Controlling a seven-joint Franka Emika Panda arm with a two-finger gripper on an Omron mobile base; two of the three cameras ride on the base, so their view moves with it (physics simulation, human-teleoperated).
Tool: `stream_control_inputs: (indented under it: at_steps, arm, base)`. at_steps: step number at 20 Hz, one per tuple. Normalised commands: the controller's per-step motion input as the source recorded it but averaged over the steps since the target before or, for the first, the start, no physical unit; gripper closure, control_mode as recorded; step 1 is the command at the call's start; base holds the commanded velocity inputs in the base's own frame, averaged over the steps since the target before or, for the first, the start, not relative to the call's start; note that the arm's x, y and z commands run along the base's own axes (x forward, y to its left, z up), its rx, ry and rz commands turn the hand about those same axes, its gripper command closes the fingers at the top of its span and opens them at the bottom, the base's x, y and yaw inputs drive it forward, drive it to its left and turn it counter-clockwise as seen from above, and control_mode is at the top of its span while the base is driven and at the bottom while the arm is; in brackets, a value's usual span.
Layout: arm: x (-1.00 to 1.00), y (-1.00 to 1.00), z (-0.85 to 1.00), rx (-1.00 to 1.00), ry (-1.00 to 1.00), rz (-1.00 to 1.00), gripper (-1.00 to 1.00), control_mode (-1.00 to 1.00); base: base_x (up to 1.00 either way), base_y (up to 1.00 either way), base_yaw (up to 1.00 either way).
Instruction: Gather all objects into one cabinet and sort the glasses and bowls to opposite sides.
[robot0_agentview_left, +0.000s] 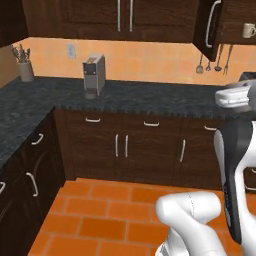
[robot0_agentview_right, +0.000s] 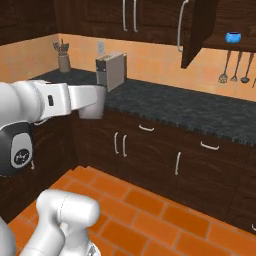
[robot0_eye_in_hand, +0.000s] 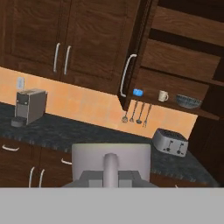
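The dark brown wall cabinet stands open, its door with the long curved silver handle swung out. On its lower shelf, from left to right, sit the bright blue bowl, the cream mug and the wide dark grey bowl. The right base view shows the blue bowl and the left base view the cream mug. My gripper hangs over the floor in front of the counter, well below and left of the cabinet, shut on the grey cup. The grey cup shows close up, handle toward the camera.
A coffee machine stands on the dark stone counter, and a toaster sits under the open cabinet. Ladles hang on the wall below the shelf. A utensil pot stands in the far left corner.
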Motion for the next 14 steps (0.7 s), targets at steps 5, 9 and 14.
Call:
stream_control_inputs:
  at_steps: [5, 9, 14]
  arm:
    - [0.00, 0.00, 0.00, 0.00, 0.00, 0.00, 1.00, 1.00]
    - [0.00, 0.00, 0.00, 0.00, 0.00, 0.00, 1.00, 1.00]
    - [0.00, 0.00, 0.00, 0.00, 0.00, 0.00, 1.00, 1.00]
  base:
    - [-0.32, -1.00, 0.01]
    - [-0.02, -0.82, 0.00]
    - [0.91, -0.42, 0.00]
